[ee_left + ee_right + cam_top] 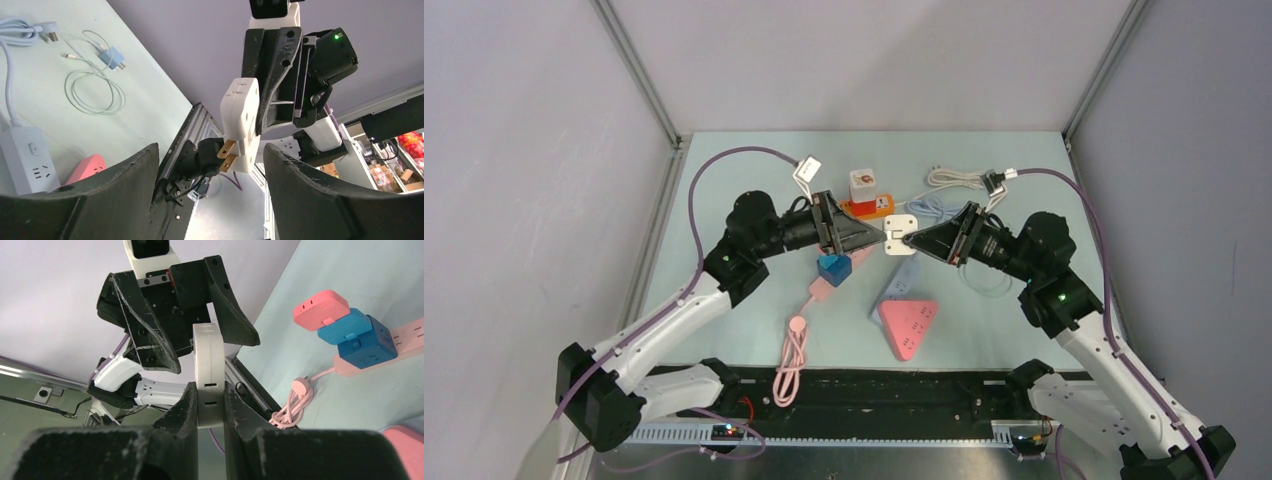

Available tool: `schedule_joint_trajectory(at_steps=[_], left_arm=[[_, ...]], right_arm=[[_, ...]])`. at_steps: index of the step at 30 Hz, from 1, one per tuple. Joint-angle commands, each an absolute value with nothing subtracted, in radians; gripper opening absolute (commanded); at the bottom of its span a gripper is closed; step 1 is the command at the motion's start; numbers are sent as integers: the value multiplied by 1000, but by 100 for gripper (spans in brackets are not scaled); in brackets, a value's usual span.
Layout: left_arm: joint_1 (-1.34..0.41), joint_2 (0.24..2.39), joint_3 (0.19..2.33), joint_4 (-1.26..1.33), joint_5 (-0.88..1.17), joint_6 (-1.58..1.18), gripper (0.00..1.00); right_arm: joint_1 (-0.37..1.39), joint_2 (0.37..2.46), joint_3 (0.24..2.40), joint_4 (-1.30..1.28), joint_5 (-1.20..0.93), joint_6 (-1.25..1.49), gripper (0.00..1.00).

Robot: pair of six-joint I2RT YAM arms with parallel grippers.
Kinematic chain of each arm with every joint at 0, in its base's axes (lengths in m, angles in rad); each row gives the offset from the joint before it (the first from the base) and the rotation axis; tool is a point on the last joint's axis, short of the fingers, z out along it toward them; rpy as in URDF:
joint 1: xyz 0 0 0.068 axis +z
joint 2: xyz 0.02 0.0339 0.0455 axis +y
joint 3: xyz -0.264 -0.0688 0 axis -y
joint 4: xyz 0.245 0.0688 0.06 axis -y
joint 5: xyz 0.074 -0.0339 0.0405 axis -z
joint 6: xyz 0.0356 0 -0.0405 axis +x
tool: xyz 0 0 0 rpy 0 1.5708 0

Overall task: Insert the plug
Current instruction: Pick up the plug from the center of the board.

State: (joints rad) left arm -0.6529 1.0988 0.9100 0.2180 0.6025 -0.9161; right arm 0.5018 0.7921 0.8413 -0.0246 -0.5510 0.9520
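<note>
A white plug adapter (900, 236) hangs in the air above the middle of the table. My right gripper (911, 240) is shut on it. In the right wrist view the adapter (209, 365) sits edge-on between the fingers (186, 400), with two slots facing the camera. In the left wrist view the adapter (242, 120) shows two brass prongs (227, 155) that point toward my left gripper (210, 147). My left gripper (874, 238) is open and empty. Its jaws are spread wide, just left of the adapter and facing it.
Under the grippers lie a blue cube adapter (834, 268) on a pink strip, a pale blue power strip (902, 282) and a pink triangular strip (907, 325). An orange strip with a white cube (865, 195) and a white cable (957, 178) lie behind. A pink cable coil (792, 360) lies in front.
</note>
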Motion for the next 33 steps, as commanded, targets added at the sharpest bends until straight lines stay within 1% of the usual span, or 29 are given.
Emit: schedule_joint_trajectory(at_steps=[1,3,6,7,8,9,11,12,14,15,16,17,19,20,21,22,24,26,28,30,33], left_arm=[[-644,1089,914,224,612,-882,81],[-644,1103,930,225,637,-886,81],[-644,1118,952,231,655,-898,73],[-644,1121,957,232,663,-900,67],[-644,1123,958,233,669,-903,63],[-644,1126,961,235,681,-906,55],[-644,1131,958,238,695,-911,47],[-643,1132,955,240,698,-913,46],[-644,1138,953,244,706,-917,38],[-643,1142,955,249,709,-921,30],[-643,1143,956,253,715,-922,24],[-643,1143,958,257,717,-923,12],[-644,1142,960,260,725,-924,2],[-644,1140,959,262,728,-923,1],[-643,1138,956,265,727,-922,0],[-644,1137,955,265,727,-921,0],[-644,1132,952,269,729,-921,0],[-644,1127,950,273,733,-923,0],[-644,1124,948,277,737,-926,0],[-644,1121,945,280,742,-929,0],[-644,1121,942,286,752,-938,0]], right_arm=[[497,807,885,55,-614,984,0],[499,829,885,51,-634,996,0],[516,846,885,25,-630,986,0],[522,854,885,13,-628,980,0],[527,857,885,9,-624,979,0],[528,862,885,6,-624,978,0],[530,869,885,7,-625,984,0],[530,871,885,8,-632,987,0],[527,883,885,16,-646,996,0],[526,892,885,16,-650,1005,0],[526,896,884,15,-657,1009,0],[526,904,885,12,-660,1010,0],[530,905,885,6,-656,998,16],[535,900,885,-20,-643,993,36],[538,898,885,-26,-636,985,44],[541,896,885,-27,-629,983,59],[543,904,885,-13,-637,978,71],[552,916,885,19,-650,977,74],[563,928,885,44,-656,969,73],[572,934,885,63,-653,958,69],[586,936,885,93,-647,940,61]])
